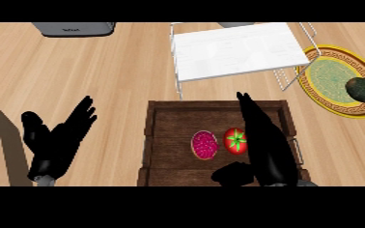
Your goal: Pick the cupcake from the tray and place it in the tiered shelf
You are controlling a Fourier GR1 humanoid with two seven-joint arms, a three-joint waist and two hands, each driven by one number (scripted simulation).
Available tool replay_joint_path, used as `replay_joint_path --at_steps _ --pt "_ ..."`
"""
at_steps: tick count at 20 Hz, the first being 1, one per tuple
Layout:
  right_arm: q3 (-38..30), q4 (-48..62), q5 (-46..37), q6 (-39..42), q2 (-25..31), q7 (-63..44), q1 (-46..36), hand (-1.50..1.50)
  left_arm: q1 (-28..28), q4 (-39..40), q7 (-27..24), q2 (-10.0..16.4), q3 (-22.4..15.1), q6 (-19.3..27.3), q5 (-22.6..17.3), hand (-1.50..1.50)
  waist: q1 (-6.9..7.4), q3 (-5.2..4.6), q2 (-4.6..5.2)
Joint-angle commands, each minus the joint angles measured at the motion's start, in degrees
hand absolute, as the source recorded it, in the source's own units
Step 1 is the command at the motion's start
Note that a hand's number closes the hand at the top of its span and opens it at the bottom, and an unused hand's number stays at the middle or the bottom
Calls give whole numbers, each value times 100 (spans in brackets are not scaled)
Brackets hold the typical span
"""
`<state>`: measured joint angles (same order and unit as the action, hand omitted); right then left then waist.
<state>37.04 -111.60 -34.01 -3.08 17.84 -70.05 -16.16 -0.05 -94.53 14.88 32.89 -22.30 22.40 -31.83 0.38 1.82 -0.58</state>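
On the dark wooden tray lies a cupcake with pink-magenta topping, and a red tomato sits just to its right. My right hand hovers over the tray's right half with straight fingers pointing away from me, right beside the tomato, its thumb below the tomato; it holds nothing. The white tiered shelf with wire legs stands behind the tray. At the lower left, off the tray, my left hand rests open with fingers up.
A yellow patterned plate lies at the right edge with a dark avocado on it. A grey appliance stands at the back left. Bare wooden counter spreads left of the tray.
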Motion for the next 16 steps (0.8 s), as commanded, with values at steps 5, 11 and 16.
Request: replay_joint_path --at_steps 5,11,16 --pt "223 633 -861 322 -852 -1302 -136 -150 163 812 -394 -134 119 -81 31 0 -92 -215 69" --pt "-67 980 -1165 547 -1344 -1221 -191 -150 151 651 -240 -13 165 -63 -100 0 -67 -200 61" --pt "-1 1607 -1711 455 -1655 -957 60 -150 -26 1006 -362 -214 119 -125 -64 0 -116 -201 85"
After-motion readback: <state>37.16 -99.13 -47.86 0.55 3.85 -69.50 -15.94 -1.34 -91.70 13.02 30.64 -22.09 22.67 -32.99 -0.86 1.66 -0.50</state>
